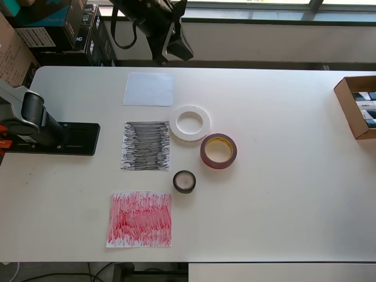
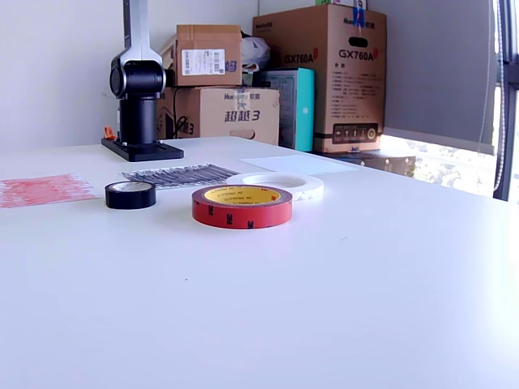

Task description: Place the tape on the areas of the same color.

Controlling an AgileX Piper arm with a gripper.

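Observation:
Three tape rolls lie flat near the table's middle, none on a sheet. The white roll (image 1: 190, 123) (image 2: 278, 183) touches the maroon roll (image 1: 218, 151) (image 2: 242, 205), which has a yellowish core. The small black roll (image 1: 184, 181) (image 2: 130, 194) lies apart from them. In the overhead view, a column of sheets runs to their left: plain white (image 1: 148, 89) (image 2: 298, 163), black-scribbled (image 1: 145, 145) (image 2: 180, 174) and red-scribbled (image 1: 140, 218) (image 2: 45, 189). My gripper (image 1: 175, 46) is a dark shape high above the table's far edge, beyond the white sheet. Its jaws cannot be made out.
The arm's base (image 1: 53, 137) (image 2: 139, 101) stands at the overhead view's left on a black plate. An open cardboard box (image 1: 357, 106) sits at the table's right edge. Stacked cartons (image 2: 320, 77) stand behind the table.

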